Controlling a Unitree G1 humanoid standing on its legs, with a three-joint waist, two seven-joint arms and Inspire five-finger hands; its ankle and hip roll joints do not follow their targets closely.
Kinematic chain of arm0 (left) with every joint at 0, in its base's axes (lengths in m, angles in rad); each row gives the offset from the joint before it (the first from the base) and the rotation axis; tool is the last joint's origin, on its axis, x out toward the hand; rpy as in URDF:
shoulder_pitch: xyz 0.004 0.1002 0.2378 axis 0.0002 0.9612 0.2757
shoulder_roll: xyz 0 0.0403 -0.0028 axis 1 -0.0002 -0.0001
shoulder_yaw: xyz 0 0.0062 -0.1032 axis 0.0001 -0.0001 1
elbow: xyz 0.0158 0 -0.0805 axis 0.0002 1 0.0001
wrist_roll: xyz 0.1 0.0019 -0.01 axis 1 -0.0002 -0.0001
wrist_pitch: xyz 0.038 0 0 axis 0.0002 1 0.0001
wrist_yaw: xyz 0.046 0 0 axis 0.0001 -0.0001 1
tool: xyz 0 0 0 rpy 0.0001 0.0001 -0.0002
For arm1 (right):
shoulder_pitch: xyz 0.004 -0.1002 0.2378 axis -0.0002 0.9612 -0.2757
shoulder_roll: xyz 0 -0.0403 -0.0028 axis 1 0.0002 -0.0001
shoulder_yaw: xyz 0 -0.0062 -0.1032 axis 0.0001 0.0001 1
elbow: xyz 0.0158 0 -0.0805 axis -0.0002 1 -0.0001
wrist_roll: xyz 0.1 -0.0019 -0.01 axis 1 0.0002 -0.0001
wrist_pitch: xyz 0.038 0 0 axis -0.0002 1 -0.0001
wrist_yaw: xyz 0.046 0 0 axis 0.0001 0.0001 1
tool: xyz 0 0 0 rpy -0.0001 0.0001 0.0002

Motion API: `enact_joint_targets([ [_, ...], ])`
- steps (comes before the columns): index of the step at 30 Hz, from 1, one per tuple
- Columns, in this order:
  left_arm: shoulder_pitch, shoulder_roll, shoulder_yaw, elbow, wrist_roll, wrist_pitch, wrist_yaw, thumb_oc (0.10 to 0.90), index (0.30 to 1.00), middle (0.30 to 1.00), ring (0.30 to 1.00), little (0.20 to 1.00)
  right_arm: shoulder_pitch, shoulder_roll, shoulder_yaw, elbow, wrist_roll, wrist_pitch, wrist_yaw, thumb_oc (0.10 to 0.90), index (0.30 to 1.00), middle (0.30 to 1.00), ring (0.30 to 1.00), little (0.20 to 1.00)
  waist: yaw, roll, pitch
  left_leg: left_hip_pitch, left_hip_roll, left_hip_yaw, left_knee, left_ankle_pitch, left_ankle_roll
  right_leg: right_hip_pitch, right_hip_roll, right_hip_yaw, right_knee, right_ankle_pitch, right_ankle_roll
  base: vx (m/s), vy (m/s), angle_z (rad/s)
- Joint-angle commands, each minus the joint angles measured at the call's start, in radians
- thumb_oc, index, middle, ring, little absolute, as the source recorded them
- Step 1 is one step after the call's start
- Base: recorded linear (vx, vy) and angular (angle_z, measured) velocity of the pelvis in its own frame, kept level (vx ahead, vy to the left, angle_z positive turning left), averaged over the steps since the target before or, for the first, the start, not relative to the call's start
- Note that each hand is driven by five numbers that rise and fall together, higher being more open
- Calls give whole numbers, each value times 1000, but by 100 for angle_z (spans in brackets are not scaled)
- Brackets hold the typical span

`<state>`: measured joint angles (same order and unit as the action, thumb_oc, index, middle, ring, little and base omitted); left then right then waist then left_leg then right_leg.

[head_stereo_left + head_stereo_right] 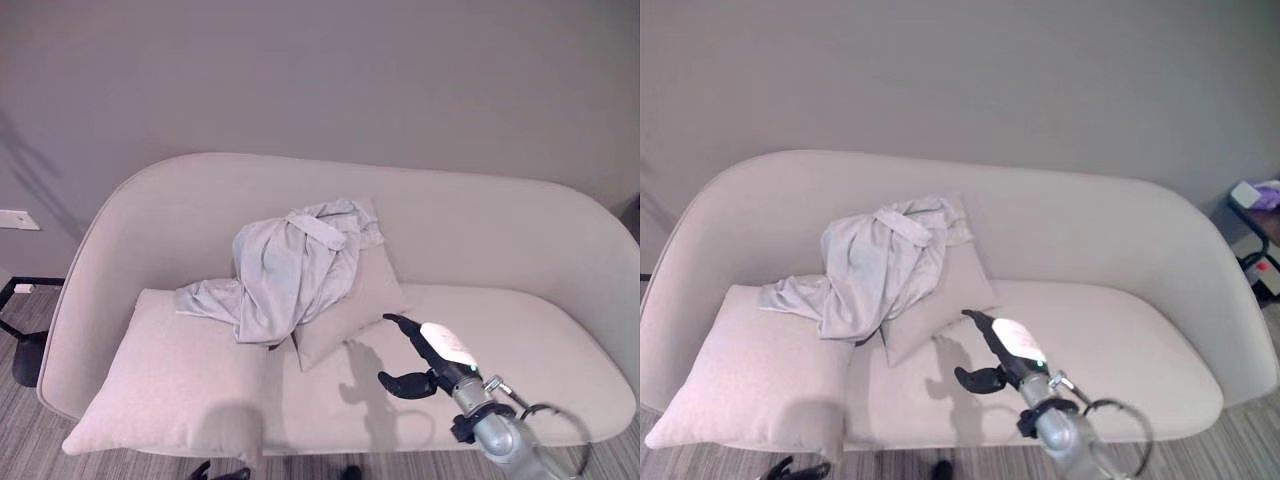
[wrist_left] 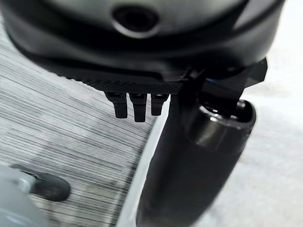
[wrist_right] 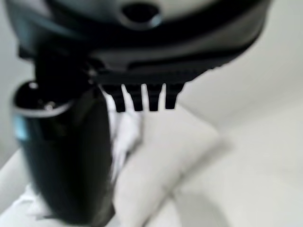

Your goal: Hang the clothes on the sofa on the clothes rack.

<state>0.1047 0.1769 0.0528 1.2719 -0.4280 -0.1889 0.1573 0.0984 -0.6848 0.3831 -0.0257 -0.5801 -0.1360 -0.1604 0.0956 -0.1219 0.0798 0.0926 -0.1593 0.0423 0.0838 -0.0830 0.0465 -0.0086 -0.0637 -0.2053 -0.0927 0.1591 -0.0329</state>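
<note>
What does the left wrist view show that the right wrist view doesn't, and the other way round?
The left wrist view shows the left hand with straight fingers, low over striped grey floor beside a pale sofa edge. The right wrist view shows the right hand, fingers straight, reaching over the sofa seat toward the small cushion and the pale grey garment lying on it. Both share a dark hand with open fingers holding nothing, and some pale sofa upholstery.

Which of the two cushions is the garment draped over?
The smaller cushion propped against the sofa back; the grey garment covers its top. The large cushion lies flat.
</note>
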Motion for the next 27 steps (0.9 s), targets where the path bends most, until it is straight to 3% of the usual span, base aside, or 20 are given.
enact_joint_targets([
  [1, -75, -24, -10, 57, -3, -39, -1, 800, 900, 900, 900, 900, -67, -4, 12, -104, -84, -108, -18, 800, 900, 900, 900, 900, 1, 27, -3, -37, 134, 1, -171, 70, -46, 83, -36, -7, 23, -126, 166, 41, -25, 9],
  [6, -40, -34, -31, 34, -9, -49, 20, 800, 900, 900, 900, 900, -212, -54, 132, -73, -182, -102, -65, 800, 900, 900, 900, 900, 39, 31, -18, -33, 150, -19, -171, 70, -62, 111, -28, -29, 5, -147, 160, 45, -44, 6],
  [12, -26, -37, -51, 41, -5, -43, 28, 800, 900, 900, 900, 900, -378, -29, 229, 17, -204, -86, -95, 800, 900, 900, 900, 900, 69, 37, -24, -34, 156, -36, -171, 72, -68, 119, -20, -36, 5, -162, 151, 35, -22, 13],
  [13, -18, -35, -62, 51, -2, -40, 27, 800, 900, 900, 900, 900, -439, -11, 272, 68, -218, -77, -93, 800, 900, 900, 900, 900, 90, 39, -26, -34, 156, -44, -171, 73, -69, 121, -18, -40, 5, -167, 148, 37, -16, 12],
  [16, -14, -37, -72, 53, 4, -40, 29, 800, 900, 900, 900, 900, -526, 31, 335, 176, -237, -62, -111, 800, 900, 900, 900, 900, 100, 41, -25, -34, 157, -52, -171, 73, -71, 123, -17, -45, 5, -172, 144, 32, -11, 9],
  [18, -7, -38, -107, 46, 13, -44, 36, 800, 900, 900, 900, 900, -630, 111, 383, 344, -238, -23, -131, 800, 900, 900, 900, 900, 127, 46, -20, -40, 158, -63, -171, 78, -72, 120, -16, -52, 5, -175, 142, 35, -11, 16],
  [22, -17, -30, -149, 37, 35, -44, 51, 800, 900, 900, 900, 900, -752, 201, 417, 544, -243, 33, -183, 800, 900, 900, 900, 900, 157, 51, -7, -61, 158, -78, -171, 88, -75, 108, -17, -65, 5, -174, 140, 3, -3, 15],
  [27, -32, -16, -204, 25, 68, -44, 59, 800, 900, 900, 900, 900, -863, 252, 437, 689, -219, 69, -207, 800, 900, 900, 900, 900, 195, 54, 11, -101, 152, -110, -171, 108, -79, 88, -17, -93, 5, -174, 136, -12, 4, 23],
])
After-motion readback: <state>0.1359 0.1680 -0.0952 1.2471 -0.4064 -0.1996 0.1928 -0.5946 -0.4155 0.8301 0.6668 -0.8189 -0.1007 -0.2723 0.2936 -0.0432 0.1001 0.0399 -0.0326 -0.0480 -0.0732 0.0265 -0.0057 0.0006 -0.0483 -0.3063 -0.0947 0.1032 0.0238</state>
